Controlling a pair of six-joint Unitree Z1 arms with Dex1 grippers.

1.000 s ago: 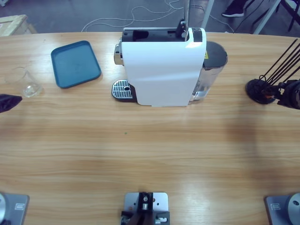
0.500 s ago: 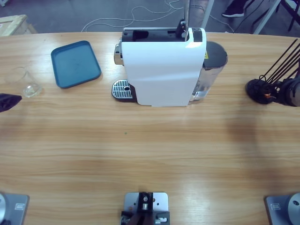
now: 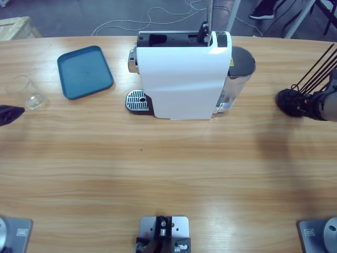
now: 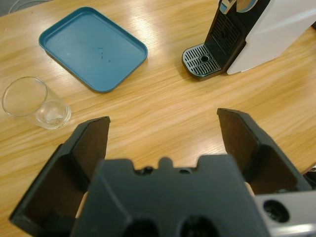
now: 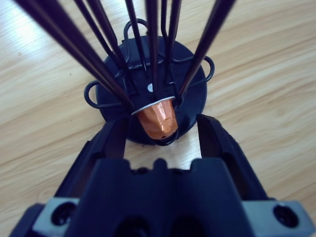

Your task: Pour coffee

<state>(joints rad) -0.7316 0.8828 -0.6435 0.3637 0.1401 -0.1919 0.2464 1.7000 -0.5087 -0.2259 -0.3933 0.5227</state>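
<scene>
An empty clear glass stands at the table's far left, just beyond my left gripper. In the left wrist view the glass sits up and left of the left gripper, whose jaws are wide open with nothing between them. No coffee shows in any view. The white coffee machine stands at the back middle, its round drip grate bare. My right gripper is open, its jaws on either side of an orange capsule that sits in a black wire capsule rack.
A teal tray lies between the glass and the machine. The machine's water tank is on its right side. The rack's thin black rods rise towards the right edge. Bare wooden table fills the front half.
My right arm has edged slightly in over the capsule rack. The left gripper, glass and tray have not moved.
</scene>
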